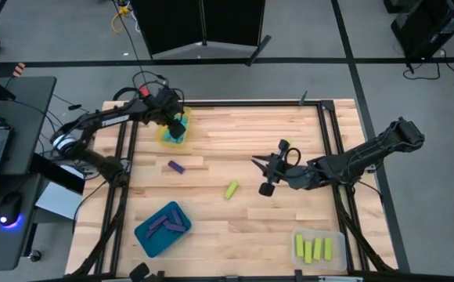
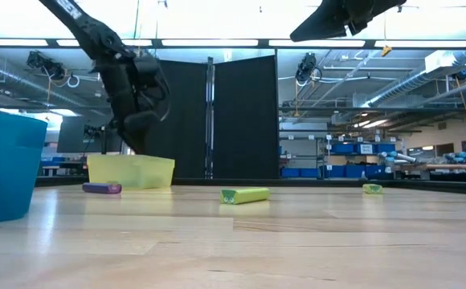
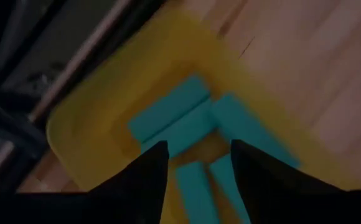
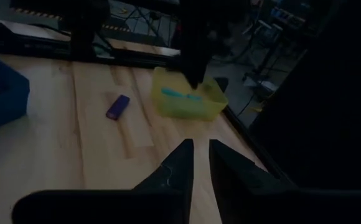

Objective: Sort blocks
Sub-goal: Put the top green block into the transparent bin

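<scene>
My left gripper hangs open just over the yellow tray near the table's far left. Several cyan blocks lie on the tray's floor below and between its fingers, which touch none of them. One purple block and two yellow-green blocks lie flat on the bare wood. My right gripper hovers above mid-table, right of one yellow-green block, pointing toward the left. Its fingers stand a narrow gap apart and hold nothing.
A blue tray with purple blocks sits near the front left. A clear tray with yellow-green blocks sits at the front right. Black rails frame the table's far, left and right edges. Bare wood lies between the trays.
</scene>
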You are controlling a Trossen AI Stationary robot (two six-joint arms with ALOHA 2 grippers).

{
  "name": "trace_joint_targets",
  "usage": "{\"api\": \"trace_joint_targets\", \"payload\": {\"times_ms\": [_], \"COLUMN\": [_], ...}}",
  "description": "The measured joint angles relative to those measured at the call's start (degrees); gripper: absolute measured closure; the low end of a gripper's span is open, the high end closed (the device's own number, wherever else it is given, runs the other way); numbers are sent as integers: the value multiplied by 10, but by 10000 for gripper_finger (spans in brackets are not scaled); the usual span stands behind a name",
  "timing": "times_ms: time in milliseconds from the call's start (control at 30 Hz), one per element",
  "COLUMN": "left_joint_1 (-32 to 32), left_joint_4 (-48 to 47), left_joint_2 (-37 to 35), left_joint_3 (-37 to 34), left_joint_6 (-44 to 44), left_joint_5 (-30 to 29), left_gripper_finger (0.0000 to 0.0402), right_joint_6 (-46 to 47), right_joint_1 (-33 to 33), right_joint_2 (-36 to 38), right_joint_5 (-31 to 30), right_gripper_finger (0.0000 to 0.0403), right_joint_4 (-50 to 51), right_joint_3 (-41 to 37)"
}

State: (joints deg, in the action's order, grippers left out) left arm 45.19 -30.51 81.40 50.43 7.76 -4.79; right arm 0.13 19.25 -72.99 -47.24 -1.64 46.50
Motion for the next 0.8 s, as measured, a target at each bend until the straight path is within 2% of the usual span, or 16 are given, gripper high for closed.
{"api": "trace_joint_targets", "payload": {"times_ms": [100, 200, 367, 567, 633, 700, 800], "left_joint_1": [-27, -68, -139, -235, -271, -305, -353], "left_joint_4": [6, 42, 248, 528, 626, 702, 784], "left_joint_2": [-33, -73, -137, -171, -172, -172, -172], "left_joint_3": [0, -7, -107, -257, -300, -336, -373], "left_joint_6": [7, 12, 13, -19, -36, -61, -99], "left_joint_5": [19, 47, 63, 66, 66, 62, 44], "left_gripper_finger": [231, 243, 264, 278, 280, 280, 280], "right_joint_6": [32, 85, 181, 198, 220, 267, 398], "right_joint_1": [0, -4, -32, -63, -73, -91, -141], "right_joint_2": [0, 0, 0, 0, 0, 0, 0], "right_joint_5": [7, 51, 156, 240, 243, 221, 176], "right_gripper_finger": [328, 312, 283, 252, 243, 234, 226], "right_joint_4": [31, 93, 188, 212, 222, 256, 345], "right_joint_3": [0, 0, -1, -1, -1, -1, -2]}}
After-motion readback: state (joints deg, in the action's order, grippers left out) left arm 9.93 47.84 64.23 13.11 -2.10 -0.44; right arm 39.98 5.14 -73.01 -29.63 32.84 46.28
